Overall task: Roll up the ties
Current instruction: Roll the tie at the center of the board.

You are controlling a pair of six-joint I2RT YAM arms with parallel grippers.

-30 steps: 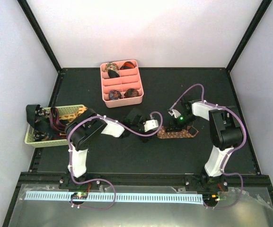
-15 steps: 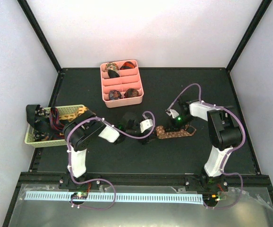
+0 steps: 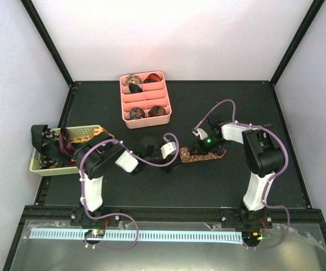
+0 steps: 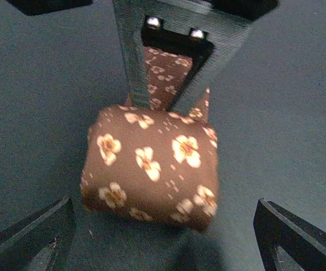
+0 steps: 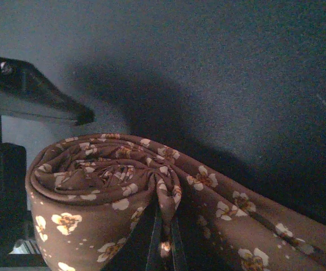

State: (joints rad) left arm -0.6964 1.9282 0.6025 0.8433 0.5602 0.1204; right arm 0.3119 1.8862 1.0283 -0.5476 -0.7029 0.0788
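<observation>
One desk (image 3: pixel 253 107) carries a brown flowered tie (image 3: pixel 203 156) near its middle, with the left end rolled up. The tie and both arms have shifted leftward since a second ago. The right pincer (image 5: pixel 163 244) is clenched on the roll's inner fold. The left pincer (image 4: pixel 163 237) has spread wider and is released, its jaws flanking the roll without touching.

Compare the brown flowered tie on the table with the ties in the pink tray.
The brown tie is only part rolled, with a flat tail; the tray ties are complete rolls. The brown tie lies on the table, the tray ties in the pink tray. The right gripper pinches the brown tie's core; nothing touches the tray ties. Both are patterned.
</observation>
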